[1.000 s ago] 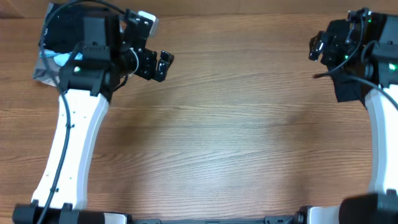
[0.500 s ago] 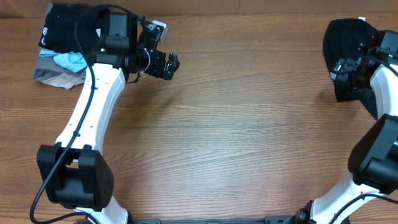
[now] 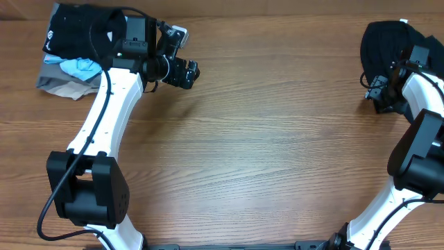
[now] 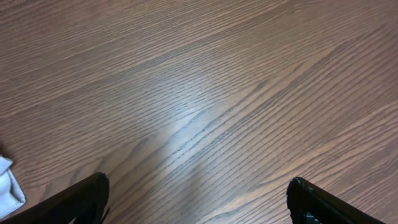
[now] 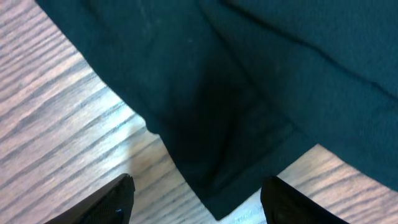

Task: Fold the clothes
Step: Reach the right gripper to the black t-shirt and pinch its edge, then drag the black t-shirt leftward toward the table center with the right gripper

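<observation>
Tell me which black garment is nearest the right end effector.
The plain black garment at the far right; the folded black garment with a white logo lies top left.

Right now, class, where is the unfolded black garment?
Overhead, the black garment lies bunched at the far right corner of the table, with the jaws of the right gripper over its near edge.

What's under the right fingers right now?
A corner of the black shirt lies below the right fingers, on the wooden table. Whatever the fabric covers is hidden.
</observation>
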Controlling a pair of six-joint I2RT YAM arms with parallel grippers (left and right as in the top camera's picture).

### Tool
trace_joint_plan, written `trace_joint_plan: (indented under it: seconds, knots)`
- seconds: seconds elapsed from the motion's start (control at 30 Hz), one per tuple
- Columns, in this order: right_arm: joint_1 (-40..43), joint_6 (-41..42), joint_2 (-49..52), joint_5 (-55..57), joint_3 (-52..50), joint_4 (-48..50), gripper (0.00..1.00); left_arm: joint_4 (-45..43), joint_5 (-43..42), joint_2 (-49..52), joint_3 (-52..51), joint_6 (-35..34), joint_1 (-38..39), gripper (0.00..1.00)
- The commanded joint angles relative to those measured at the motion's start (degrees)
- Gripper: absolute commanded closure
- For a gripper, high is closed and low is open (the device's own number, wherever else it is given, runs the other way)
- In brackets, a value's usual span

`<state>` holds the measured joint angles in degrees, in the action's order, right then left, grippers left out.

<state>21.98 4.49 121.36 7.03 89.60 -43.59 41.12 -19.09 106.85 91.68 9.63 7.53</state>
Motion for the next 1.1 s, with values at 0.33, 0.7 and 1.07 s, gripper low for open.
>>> trace_joint_plan:
  seconds: [0.33,0.7,1.07]
  knots:
    - [0.0,0.2,5.6,2.0,-0.4,1.9,0.32,0.1,1.7,0.5,1.5,1.1,0.2,0.06]
    - [0.0,3.2,6.8,0.0,-0.5,0.8,0.84,-0.1,1.7,0.5,1.5,1.1,0.2,0.06]
    - [-2.2,2.8,3.7,-16.6,0.9,-1.0,0.96,-2.4,6.3,0.5,1.6,-3.1,-0.2,0.1]
